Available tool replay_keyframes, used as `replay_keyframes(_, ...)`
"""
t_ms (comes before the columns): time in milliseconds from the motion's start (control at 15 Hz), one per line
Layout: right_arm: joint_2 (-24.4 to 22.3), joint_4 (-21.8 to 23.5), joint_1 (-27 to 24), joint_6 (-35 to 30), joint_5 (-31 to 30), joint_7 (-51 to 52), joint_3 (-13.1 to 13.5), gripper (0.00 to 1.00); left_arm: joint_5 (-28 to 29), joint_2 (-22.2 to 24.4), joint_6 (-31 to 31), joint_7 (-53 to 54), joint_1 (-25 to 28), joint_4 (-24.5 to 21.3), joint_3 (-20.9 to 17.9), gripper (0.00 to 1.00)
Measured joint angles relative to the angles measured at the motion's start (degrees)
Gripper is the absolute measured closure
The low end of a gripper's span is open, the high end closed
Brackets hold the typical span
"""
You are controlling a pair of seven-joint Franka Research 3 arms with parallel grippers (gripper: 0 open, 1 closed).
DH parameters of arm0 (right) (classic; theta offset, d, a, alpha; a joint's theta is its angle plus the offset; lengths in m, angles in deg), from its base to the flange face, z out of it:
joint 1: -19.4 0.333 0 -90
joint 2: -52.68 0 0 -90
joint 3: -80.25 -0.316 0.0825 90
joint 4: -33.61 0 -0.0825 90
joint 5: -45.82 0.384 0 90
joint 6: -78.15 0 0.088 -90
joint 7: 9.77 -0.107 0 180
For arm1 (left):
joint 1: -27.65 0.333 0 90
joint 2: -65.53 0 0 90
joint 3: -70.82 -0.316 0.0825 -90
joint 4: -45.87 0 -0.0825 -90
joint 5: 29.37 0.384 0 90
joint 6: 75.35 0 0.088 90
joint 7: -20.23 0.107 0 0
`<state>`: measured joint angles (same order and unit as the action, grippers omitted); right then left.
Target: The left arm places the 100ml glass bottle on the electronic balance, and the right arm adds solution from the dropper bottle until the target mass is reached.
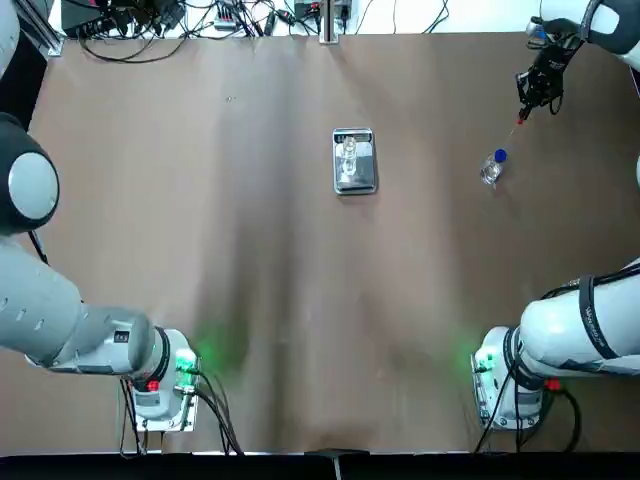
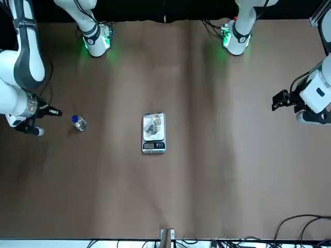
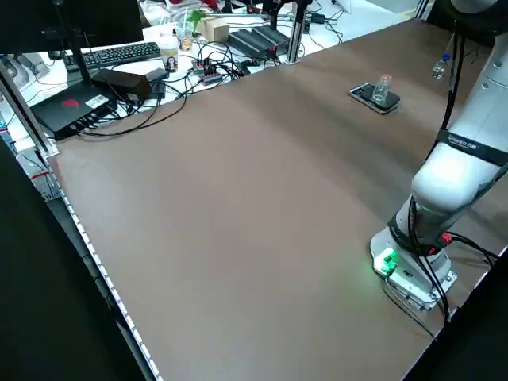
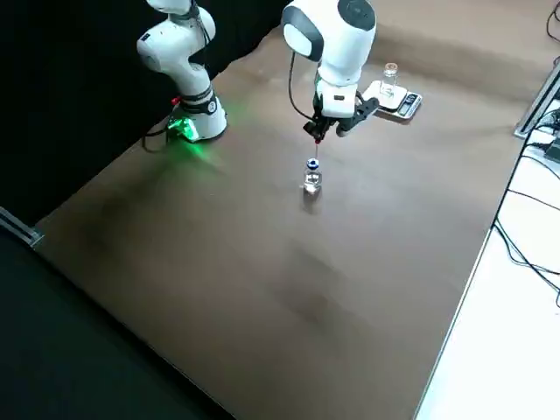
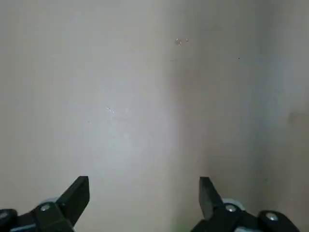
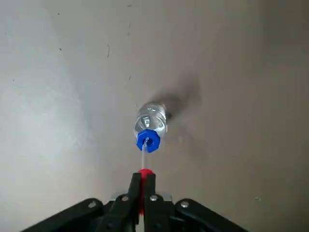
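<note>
The electronic balance (image 1: 355, 172) lies mid-table with the 100ml glass bottle (image 1: 348, 152) upright on its pan. The dropper bottle (image 1: 491, 170), clear with a blue collar (image 6: 147, 140), stands on the table to the balance's right. Directly above it my right gripper (image 6: 143, 179) is shut on the dropper's red bulb (image 6: 145, 172). The thin glass tube reaches down to the collar's opening. My left gripper (image 5: 144, 186) is open over bare table at the left side, far from the balance, and shows in the front view (image 2: 280, 101).
Cables and electronics (image 1: 200, 18) crowd the far edge of the table. A keyboard (image 3: 119, 54) and boxes sit beyond it. The two arm bases (image 1: 165, 385) (image 1: 510, 385) stand at the near edge. Brown tabletop (image 1: 300, 320) stretches between balance and bases.
</note>
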<state>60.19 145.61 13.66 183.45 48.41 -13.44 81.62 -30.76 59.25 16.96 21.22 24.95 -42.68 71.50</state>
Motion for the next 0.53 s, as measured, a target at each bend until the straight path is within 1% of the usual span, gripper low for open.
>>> replay_keyframes(533,0.0,1.8,0.0,0.3,0.0,0.6,-0.1,0.95,0.0,0.0,0.0,-0.1,0.0,0.0,0.0,0.0)
